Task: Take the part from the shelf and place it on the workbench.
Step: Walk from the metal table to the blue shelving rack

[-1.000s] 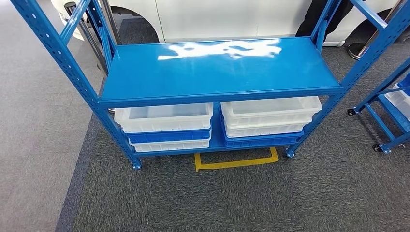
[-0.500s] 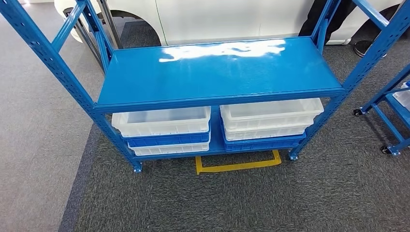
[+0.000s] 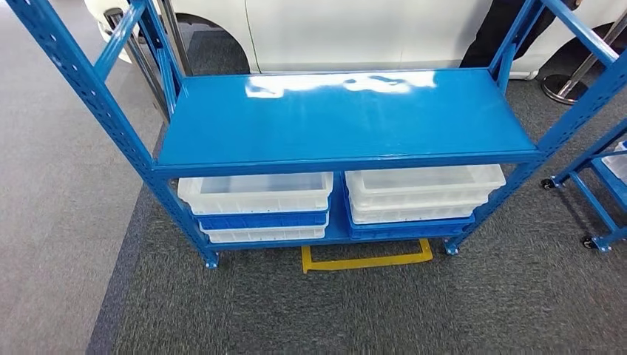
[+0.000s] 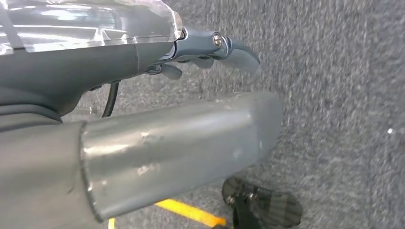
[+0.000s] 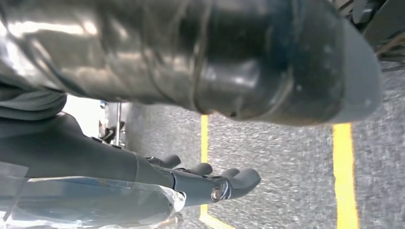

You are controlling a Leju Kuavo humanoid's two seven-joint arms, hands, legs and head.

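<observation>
A blue metal shelf stands in front of me in the head view, and nothing lies on its glossy middle board. On its lower level sit stacked white and blue bins, and what I can see of the top bins' insides is bare. My left hand hangs over grey carpet in the left wrist view, fingers stretched out and holding nothing. My right hand hangs the same way in the right wrist view, with its fingers extended and apart from the thumb.
Yellow floor tape marks a box at the shelf's foot. A second blue rack on casters stands at the right. Behind the shelf are a white car body, a person's dark legs and a stanchion base.
The camera has moved a little: the whole shelf now sits slightly lower and further right in the picture. Nothing on the shelf has changed.
</observation>
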